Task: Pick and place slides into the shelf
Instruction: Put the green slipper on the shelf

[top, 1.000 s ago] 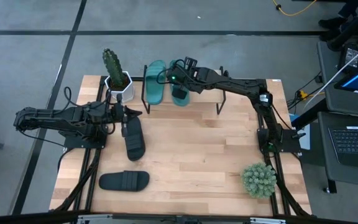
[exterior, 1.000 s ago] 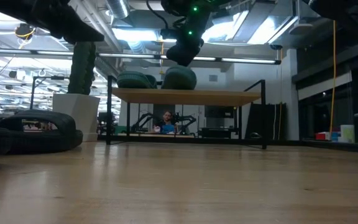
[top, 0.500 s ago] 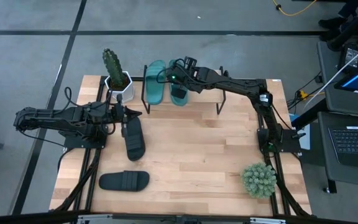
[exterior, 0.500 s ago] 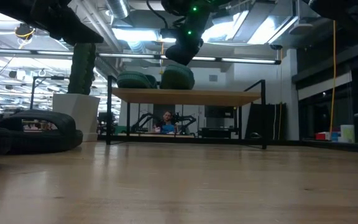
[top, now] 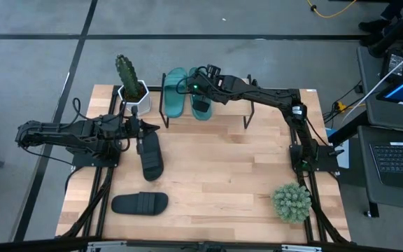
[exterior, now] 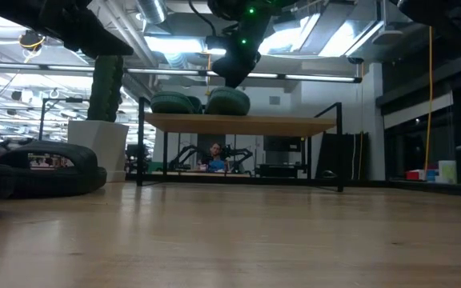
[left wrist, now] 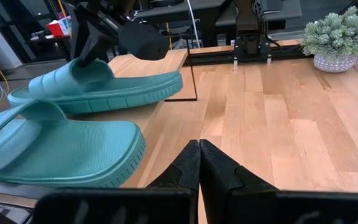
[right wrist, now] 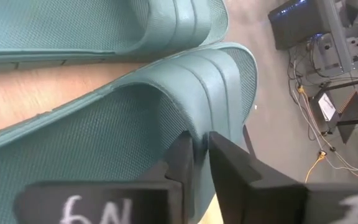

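Now the right claw point(right wrist: 197, 152) pinches a teal slide's strap point(right wrist: 185, 81) on the shelf point(top: 222, 112); the left claw point(left wrist: 199, 163) is pressed together.

Two dark, slim jointed arms with black cables looped along their links. A small green light glows just behind the right gripper point(top: 200, 105) jaws, whose casing carries white handwritten marks, possibly "6N".

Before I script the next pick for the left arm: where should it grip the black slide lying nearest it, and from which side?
Grip the black slide by its raised ribbed strap, coming straight down from above. It lies flat, sole down, on the table, so the arched strap is probably the only part that fingers can close around. The left gripper hovers well above its far end.
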Robot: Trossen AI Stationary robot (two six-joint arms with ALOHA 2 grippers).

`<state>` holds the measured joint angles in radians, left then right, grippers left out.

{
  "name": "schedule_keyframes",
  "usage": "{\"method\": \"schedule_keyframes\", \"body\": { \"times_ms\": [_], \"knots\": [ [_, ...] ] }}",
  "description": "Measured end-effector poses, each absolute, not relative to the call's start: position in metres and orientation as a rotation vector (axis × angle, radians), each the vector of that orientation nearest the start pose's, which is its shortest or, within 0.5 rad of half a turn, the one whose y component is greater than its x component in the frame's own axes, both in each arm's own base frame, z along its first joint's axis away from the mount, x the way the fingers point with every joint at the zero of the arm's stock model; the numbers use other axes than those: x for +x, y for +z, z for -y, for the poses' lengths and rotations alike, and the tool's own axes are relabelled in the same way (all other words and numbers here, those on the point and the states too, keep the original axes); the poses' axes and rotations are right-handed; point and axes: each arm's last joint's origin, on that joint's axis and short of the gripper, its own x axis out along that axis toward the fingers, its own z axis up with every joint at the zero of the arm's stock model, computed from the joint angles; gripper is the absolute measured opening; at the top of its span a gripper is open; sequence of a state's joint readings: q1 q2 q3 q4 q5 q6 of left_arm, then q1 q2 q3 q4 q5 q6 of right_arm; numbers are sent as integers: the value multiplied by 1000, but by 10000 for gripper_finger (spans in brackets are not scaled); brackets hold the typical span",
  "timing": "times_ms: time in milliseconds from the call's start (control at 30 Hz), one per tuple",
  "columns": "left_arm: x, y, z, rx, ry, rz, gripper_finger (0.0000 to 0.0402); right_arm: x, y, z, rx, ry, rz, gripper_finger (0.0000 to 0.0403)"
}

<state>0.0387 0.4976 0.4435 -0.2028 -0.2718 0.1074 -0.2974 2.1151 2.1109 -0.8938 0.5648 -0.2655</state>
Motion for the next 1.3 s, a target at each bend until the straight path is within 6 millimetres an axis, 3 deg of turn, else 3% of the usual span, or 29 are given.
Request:
{"method": "schedule_keyframes", "body": {
  "times_ms": [267, 600, 833, 967, 1067, 1167, 1300],
  "knots": [
    [128, 252, -13, 136, 295, -273, 0, 434, 316, 151, -311, -704, -1002, 113],
    [128, 252, -13, 136, 295, -272, 0, 433, 318, 150, -327, -693, -1017, 118],
    [128, 252, -13, 136, 295, -272, 0, 432, 350, 131, -345, -664, -966, 117],
    [128, 252, -13, 135, 295, -272, 0, 425, 374, 113, -283, -670, -945, 103],
    [128, 252, -13, 135, 295, -272, 0, 416, 379, 99, -247, -684, -963, 68],
    [128, 252, -13, 121, 297, -270, 0, 406, 376, 86, -210, -688, -1034, 16],
    [128, 251, -13, 112, 294, -280, 0, 402, 366, 68, -172, -709, -1092, 12]
  ]
}}
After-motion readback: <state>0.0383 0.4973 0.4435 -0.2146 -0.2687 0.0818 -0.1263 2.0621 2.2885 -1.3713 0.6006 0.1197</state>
